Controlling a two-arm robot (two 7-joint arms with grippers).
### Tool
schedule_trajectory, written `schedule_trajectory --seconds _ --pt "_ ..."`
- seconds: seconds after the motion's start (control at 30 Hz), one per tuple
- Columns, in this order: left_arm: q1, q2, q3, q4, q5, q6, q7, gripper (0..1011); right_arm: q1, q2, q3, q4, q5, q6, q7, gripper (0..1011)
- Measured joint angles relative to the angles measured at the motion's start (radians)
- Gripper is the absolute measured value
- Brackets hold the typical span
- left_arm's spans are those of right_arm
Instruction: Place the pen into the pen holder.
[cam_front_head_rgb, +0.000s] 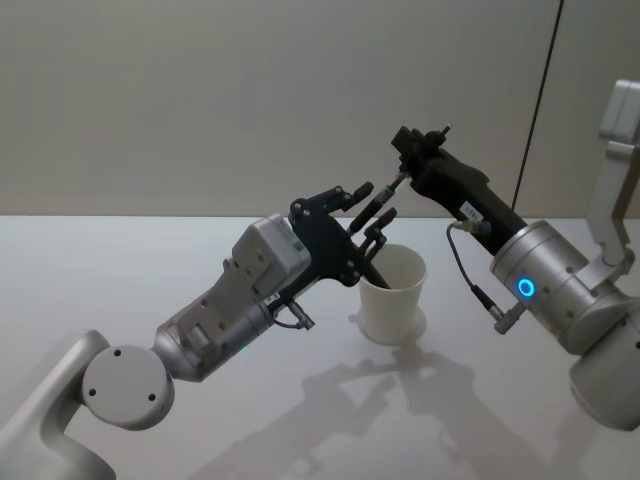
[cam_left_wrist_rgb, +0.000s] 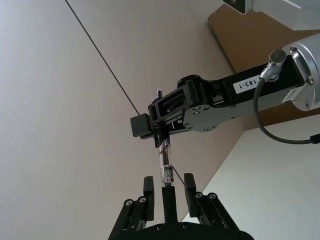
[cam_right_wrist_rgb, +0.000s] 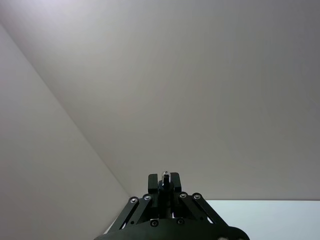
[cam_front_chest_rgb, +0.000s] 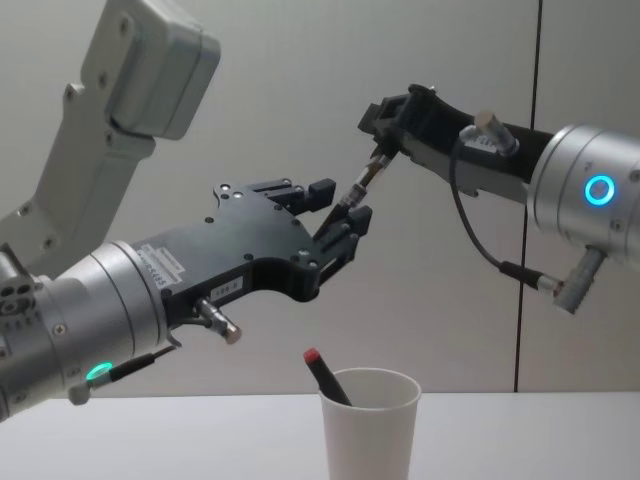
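The white paper cup pen holder (cam_front_head_rgb: 392, 300) (cam_front_chest_rgb: 370, 430) stands on the table. A black pen with a red end (cam_front_chest_rgb: 323, 373) leans inside it, with the red end above the rim. Above the cup, my right gripper (cam_front_head_rgb: 404, 168) (cam_front_chest_rgb: 385, 142) (cam_right_wrist_rgb: 165, 177) is shut on the top of a second slim pen (cam_front_chest_rgb: 358, 190) (cam_left_wrist_rgb: 166, 172) with a labelled band. That pen hangs down between the fingers of my left gripper (cam_front_head_rgb: 378, 200) (cam_front_chest_rgb: 342, 205) (cam_left_wrist_rgb: 168, 181), which is open around it; both fingers (cam_left_wrist_rgb: 148, 186) stand apart from it.
The white table (cam_front_head_rgb: 150, 270) stretches to the left of and in front of the cup. A plain wall with a dark vertical seam (cam_front_head_rgb: 540, 100) rises behind. Both grippers meet in the air over the cup, left arm (cam_front_head_rgb: 220, 310) low, right arm (cam_front_head_rgb: 540, 280) higher.
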Motion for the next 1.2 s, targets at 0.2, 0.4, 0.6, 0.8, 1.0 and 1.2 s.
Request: schedule_trajectory --seconds 0.2,0.4,0.6,0.8,1.0,1.2 --pt "0.000 0.000 0.000 0.000 0.000 0.000 0.000 562 0.000 0.002 -0.002 -0.001 0.000 -0.004 -0.002 131" --pt "0.000 0.000 0.000 0.000 0.000 0.000 0.000 738 0.001 0.004 -0.004 -0.001 0.000 -0.007 -0.004 130" --pt "0.000 0.000 0.000 0.000 0.000 0.000 0.000 917 0.003 0.006 -0.005 -0.002 0.001 -0.010 -0.007 130" --pt "0.000 0.000 0.000 0.000 0.000 0.000 0.000 1004 0.004 0.008 -0.007 -0.002 -0.008 -0.019 -0.012 131" --pt "0.000 0.000 0.000 0.000 0.000 0.000 0.000 1004 0.003 0.009 -0.015 -0.001 -0.058 -0.048 -0.030 131" --pt "0.000 0.000 0.000 0.000 0.000 0.000 0.000 1004 0.003 0.009 -0.024 0.003 -0.126 -0.084 -0.054 131"
